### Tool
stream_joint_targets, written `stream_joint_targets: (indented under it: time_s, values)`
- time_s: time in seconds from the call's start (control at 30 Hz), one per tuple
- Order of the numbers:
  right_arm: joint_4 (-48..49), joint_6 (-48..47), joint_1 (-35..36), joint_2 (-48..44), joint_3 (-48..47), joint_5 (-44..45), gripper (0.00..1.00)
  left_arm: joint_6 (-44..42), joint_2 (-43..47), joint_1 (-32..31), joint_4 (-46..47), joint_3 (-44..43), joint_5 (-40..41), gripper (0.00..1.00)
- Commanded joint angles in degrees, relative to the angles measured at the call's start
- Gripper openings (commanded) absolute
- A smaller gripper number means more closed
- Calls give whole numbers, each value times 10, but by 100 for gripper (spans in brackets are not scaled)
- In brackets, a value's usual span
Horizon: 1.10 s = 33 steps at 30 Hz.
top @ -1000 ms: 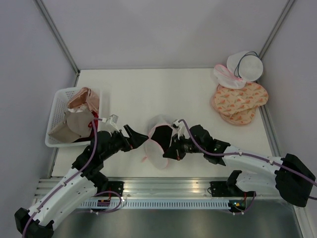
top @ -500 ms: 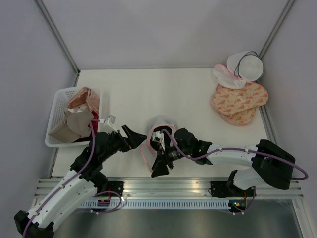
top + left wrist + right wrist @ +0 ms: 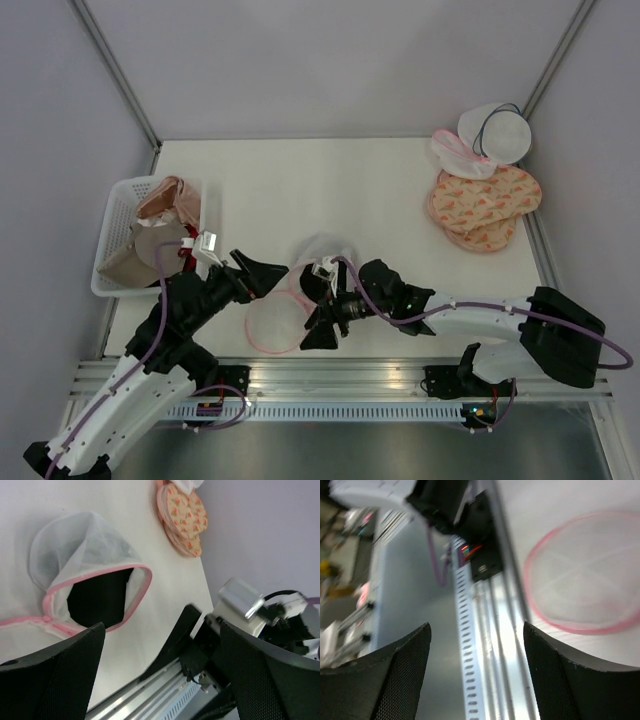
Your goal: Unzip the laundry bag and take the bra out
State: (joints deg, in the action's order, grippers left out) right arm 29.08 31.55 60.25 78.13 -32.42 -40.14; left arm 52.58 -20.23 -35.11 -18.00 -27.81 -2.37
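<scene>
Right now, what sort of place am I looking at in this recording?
Most likely a robot lab test cell, not a home: a white table boxed in by plain panel walls, two arms bolted to a metal rail, and a staged basket of garments plus patterned laundry bags.

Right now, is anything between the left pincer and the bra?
Nothing visible. The laundry bag is unzipped, its pink-rimmed mouth gapes toward the open left pincer, and the bra shows dark inside. The right pincer sits off to one side of that line.
</scene>
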Motion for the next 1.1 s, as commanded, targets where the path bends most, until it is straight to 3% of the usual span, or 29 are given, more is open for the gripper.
stream_joint_targets:
  time_s: [0.0, 0.1, 0.2, 0.33, 0.53, 0.77, 1.07]
  values:
    - [-156, -42, 0, -100, -37, 320, 79, -29, -72, -1, 26, -31, -95, 98]
    - [-308, -13, 0, -156, -69, 569, 79, -50, -138, -17, 55, -15, -102, 95]
    - [-420, 28, 0, -191, -86, 708, 79, -72, -183, -48, 94, 4, -54, 90]
    - [-481, 69, 0, -219, -91, 773, 79, -104, -269, -95, 133, -10, -2, 83]
    - [-496, 93, 0, -252, -65, 778, 78, -155, -415, -183, 169, -70, 133, 80]
    - [-500, 92, 0, -276, -44, 749, 78, -168, -546, -209, 175, -123, 268, 81]
    - [-498, 84, 0, -276, -34, 728, 79, -172, -696, -211, 157, -198, 330, 83]
